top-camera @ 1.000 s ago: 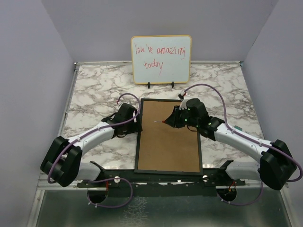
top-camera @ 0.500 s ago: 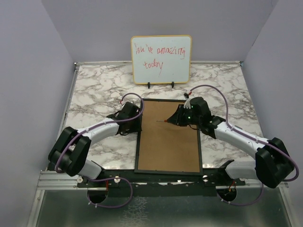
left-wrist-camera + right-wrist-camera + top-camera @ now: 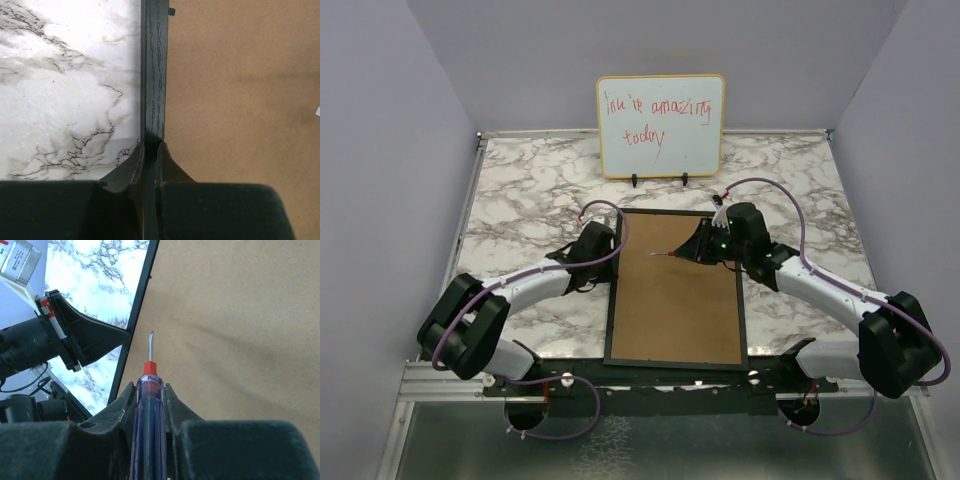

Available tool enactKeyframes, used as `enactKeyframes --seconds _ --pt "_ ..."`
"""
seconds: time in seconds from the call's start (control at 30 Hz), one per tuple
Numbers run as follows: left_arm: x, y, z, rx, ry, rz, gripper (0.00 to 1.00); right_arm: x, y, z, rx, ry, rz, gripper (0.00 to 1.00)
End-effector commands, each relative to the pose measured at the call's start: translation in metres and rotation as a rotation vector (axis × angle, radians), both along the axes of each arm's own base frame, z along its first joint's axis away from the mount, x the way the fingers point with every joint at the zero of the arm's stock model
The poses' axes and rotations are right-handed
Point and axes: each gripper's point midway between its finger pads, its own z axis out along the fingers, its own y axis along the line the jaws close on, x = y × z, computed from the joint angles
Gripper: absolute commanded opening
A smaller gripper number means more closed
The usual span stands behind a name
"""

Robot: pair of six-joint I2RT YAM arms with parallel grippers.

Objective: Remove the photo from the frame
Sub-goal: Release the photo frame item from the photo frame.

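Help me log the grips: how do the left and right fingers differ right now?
The left fingers are nearly shut over the black side rail of the frame; the right fingers hold a blue-handled screwdriver. The left fingers are at the frame's edge; the right fingers hang over its brown back panel. Both are black, but only the right are closed on something.

The frame [image 3: 676,295] lay flat and face down on the marble worktop [image 3: 530,190], a large thin black rectangle with its brown fibreboard back panel [image 3: 240,100] turned up and its long sides running from the near edge toward the far one. The panel sat seated inside the black wood-grain rails, with a small black tab [image 3: 171,11] showing at its edge, and the photo was hidden from view. The left pincer [image 3: 151,146] was nearly closed over the frame's left rail [image 3: 154,75], with nothing between the fingers.
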Motion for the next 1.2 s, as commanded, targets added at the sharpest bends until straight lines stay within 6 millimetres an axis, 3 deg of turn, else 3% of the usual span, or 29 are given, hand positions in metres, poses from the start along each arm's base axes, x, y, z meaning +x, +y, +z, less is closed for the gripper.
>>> enactKeyframes --seconds 0.0,0.3,0.53,0.83,1.17 --pt "-0.056 0.030 -0.040 0.125 0.160 -0.038 0.00 -0.002 0.001 0.002 -0.006 -0.022 0.049 0.01" --pt "-0.076 0.034 -0.033 0.088 0.158 -0.025 0.00 -0.006 0.008 -0.009 -0.058 -0.043 0.178 0.01" --pt "-0.086 0.034 -0.039 0.092 0.181 -0.023 0.00 -0.001 0.023 -0.010 -0.046 -0.091 0.300 0.01" --pt "-0.084 0.034 -0.038 0.093 0.166 -0.030 0.00 0.015 0.036 -0.011 -0.043 -0.160 0.359 0.01" --pt "-0.082 0.033 -0.031 0.066 0.131 -0.029 0.00 0.012 0.050 -0.022 0.005 -0.119 0.466 0.01"
